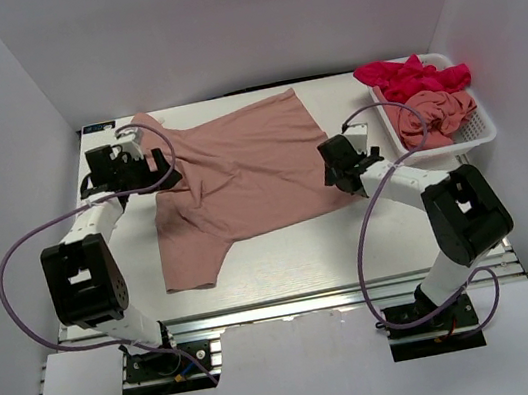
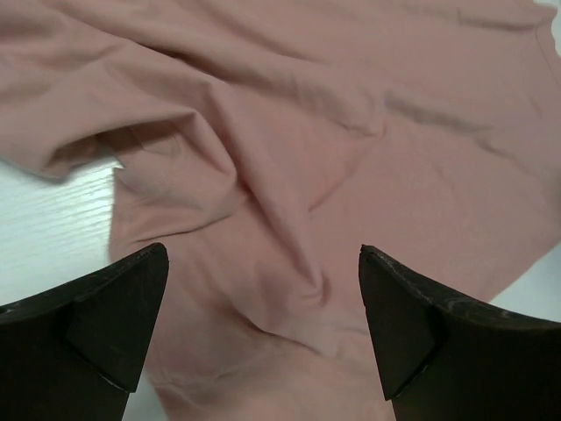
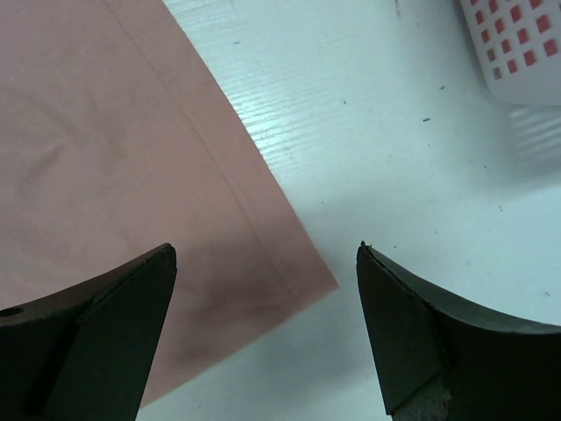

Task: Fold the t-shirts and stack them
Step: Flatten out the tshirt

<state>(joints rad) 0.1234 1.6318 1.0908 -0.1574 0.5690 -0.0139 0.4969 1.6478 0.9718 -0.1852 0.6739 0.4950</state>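
A dusty salmon-pink t-shirt [image 1: 240, 176] lies spread and wrinkled on the white table, one sleeve toward the near left. My left gripper [image 1: 165, 165] is open, low over the shirt's left shoulder area; in the left wrist view creased pink cloth [image 2: 289, 175] fills the space between its jaws. My right gripper [image 1: 333, 174] is open and empty over the shirt's hemmed right corner [image 3: 298, 281]. A magenta-red t-shirt [image 1: 411, 77] and another salmon-pink one [image 1: 445, 112] lie bunched in the white mesh basket [image 1: 482, 126].
The basket stands at the far right; its wall shows in the right wrist view [image 3: 517, 53]. White enclosure walls close in the table on the left, back and right. Purple cables loop from both arms.
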